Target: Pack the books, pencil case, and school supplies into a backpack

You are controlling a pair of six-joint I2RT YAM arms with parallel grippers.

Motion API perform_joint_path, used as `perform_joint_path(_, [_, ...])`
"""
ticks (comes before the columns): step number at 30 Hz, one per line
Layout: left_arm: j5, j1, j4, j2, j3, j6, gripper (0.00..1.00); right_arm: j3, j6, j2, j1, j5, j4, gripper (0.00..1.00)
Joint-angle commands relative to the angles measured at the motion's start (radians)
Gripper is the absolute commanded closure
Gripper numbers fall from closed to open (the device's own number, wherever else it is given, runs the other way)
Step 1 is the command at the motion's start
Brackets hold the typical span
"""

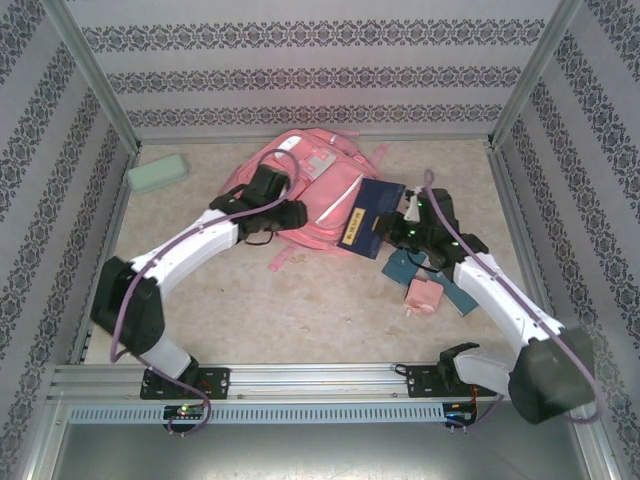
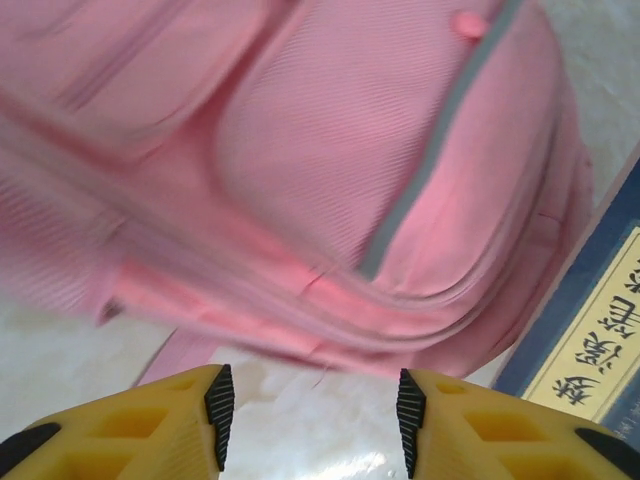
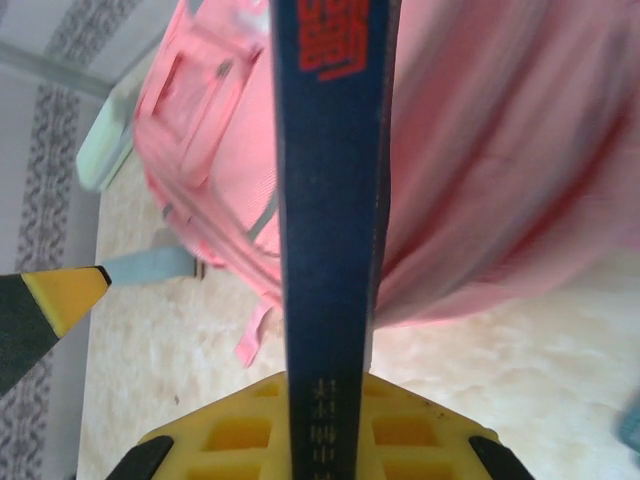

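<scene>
The right gripper is clamped on a navy book with a yellow label, against the pink backpack near the tabletop's far edge. The left gripper has its jaws apart and empty.

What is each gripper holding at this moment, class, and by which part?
The right gripper is shut on the navy blue book, clamping its near edge between the fingers. The left gripper is open, facing the pink backpack, and holds nothing.
</scene>
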Motion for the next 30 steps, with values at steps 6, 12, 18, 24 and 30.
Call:
perform_joint_path(6, [-0.079,-0.117,-0.093,0.311,0.345,0.256,0.53,-0.077,0.026,-0.187,-0.123,0.019,-0.088,1.0])
perform_joint_path(12, [-0.15,-0.179,-0.177,0.486,0.535,0.373,0.52,-0.107,0.026,-0.248,-0.186,-0.015,-0.121,1.0])
perform_joint_path(18, [-0.262,-0.197,-0.254,0.601,0.652,0.407,0.55,-0.123,0.037,-0.272,-0.204,-0.043,-0.119,1.0])
perform_joint_path(24, [-0.303,-0.196,-0.283,0.644,0.698,0.406,0.89,-0.128,0.044,-0.266,-0.204,-0.068,-0.101,1.0])
perform_joint_path(30, [-0.323,-0.196,-0.279,0.565,0.71,0.355,1.0,-0.12,0.042,-0.253,-0.205,-0.08,-0.083,1.0])
